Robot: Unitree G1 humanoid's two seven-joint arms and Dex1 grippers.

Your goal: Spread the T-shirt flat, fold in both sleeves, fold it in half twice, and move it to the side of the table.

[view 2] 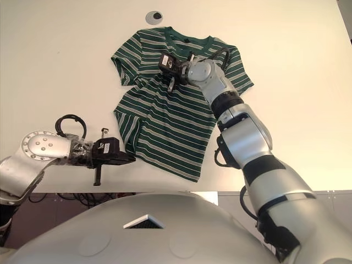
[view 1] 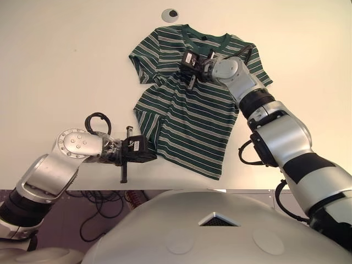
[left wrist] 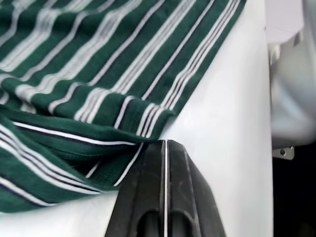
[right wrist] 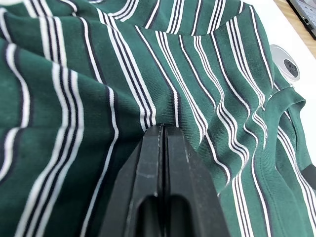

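Observation:
A green T-shirt [view 1: 192, 121] with white stripes lies face up on the white table [view 1: 66, 82], collar at the far side and hem toward me. Its left edge is tucked in and wrinkled below the left sleeve [view 1: 144, 58]. My left gripper [view 1: 152, 157] lies low at the shirt's near left hem corner, shut on the hem [left wrist: 148, 123]. My right gripper [view 1: 190, 84] points down onto the chest just below the collar [view 1: 204, 39], shut on a pinch of puckered cloth [right wrist: 158, 116]. My right arm covers part of the right sleeve [view 1: 263, 74].
A small round disc [view 1: 171, 13] is set in the table beyond the collar. The table's front edge [view 1: 82, 189] runs close behind my left gripper, with cables hanging below it. Bare tabletop lies to the left and right of the shirt.

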